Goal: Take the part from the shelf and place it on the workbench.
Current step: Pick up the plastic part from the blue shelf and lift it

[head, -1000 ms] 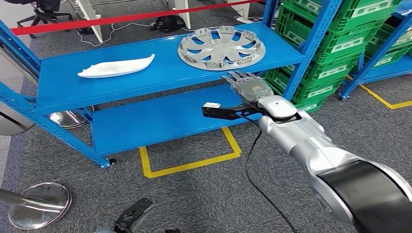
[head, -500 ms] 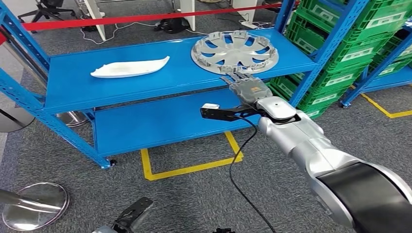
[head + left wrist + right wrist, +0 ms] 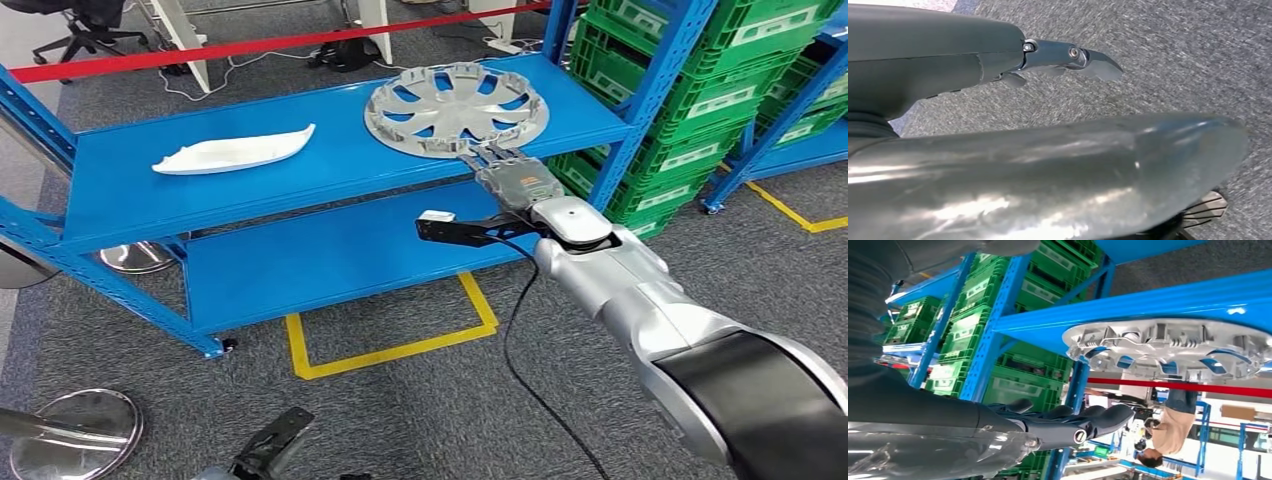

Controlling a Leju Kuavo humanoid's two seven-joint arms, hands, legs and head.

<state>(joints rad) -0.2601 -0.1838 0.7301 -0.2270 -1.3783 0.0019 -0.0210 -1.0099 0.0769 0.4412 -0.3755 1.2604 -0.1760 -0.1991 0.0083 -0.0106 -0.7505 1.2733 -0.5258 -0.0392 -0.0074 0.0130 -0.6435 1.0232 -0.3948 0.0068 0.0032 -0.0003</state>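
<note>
Right hand, centre right of the head view: over the last second I have held it almost still at the near rim of the silver wheel cover, fingers extended and apart, holding nothing. The fingertips now overlap the cover's near edge; whether they touch it or hover just above I cannot tell from this angle, though the right wrist view shows a gap between the fingers and the cover. The cover lies flat on the top tier of the blue shelf, upper centre of the frame, well apart from the white moulded part at upper left. The framing has also shifted, which I read as my camera moving. I judge the reach nearly complete and the grasp not yet made. The left hand hangs over grey carpet; its fingers are open, holding nothing.
</note>
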